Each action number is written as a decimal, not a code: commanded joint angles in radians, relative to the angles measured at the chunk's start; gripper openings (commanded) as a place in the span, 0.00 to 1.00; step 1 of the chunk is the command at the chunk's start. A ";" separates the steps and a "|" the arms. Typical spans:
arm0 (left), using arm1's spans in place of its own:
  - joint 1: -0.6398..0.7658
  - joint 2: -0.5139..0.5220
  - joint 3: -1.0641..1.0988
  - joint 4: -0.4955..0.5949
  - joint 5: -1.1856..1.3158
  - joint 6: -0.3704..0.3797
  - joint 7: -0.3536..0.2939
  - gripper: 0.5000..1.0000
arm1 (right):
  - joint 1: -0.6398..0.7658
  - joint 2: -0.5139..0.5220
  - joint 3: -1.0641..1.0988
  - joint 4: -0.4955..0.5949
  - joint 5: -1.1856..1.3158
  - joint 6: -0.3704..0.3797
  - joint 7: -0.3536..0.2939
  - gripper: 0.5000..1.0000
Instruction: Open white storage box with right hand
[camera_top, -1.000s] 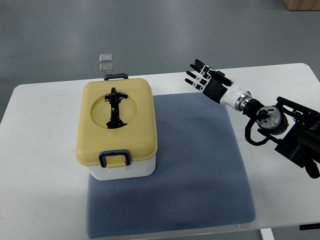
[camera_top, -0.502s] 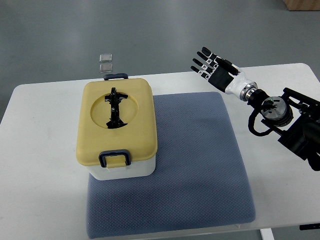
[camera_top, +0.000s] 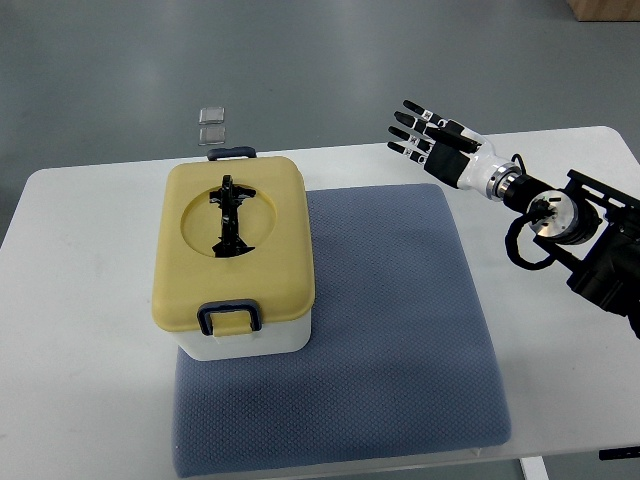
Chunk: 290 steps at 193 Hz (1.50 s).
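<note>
White plastic storage box with a yellow lid sits at the left middle of the picture, on the left part of a blue-grey woven mat that lies on a white table. Its long side runs from top to bottom of the picture, with 1 dark blue latch at the near end and 1 at the far end. The box lies to the lower left of the black and white right robot hand, well apart from it. That hand is at the upper right, fingers spread out, holding nothing. It is the only hand showing. Since 1 second ago it has gone up and a bit to the right, away from the box.
</note>
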 joint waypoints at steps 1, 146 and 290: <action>0.000 0.000 0.000 0.000 0.000 0.000 0.000 1.00 | 0.026 -0.001 0.007 -0.001 -0.005 -0.009 0.004 0.86; 0.000 0.000 0.000 0.000 0.000 0.000 0.000 1.00 | 0.278 -0.181 -0.188 0.192 -0.877 -0.080 0.212 0.86; 0.000 0.000 0.000 0.000 0.000 0.000 0.000 1.00 | 0.713 -0.103 -0.505 0.356 -1.438 -0.086 0.427 0.86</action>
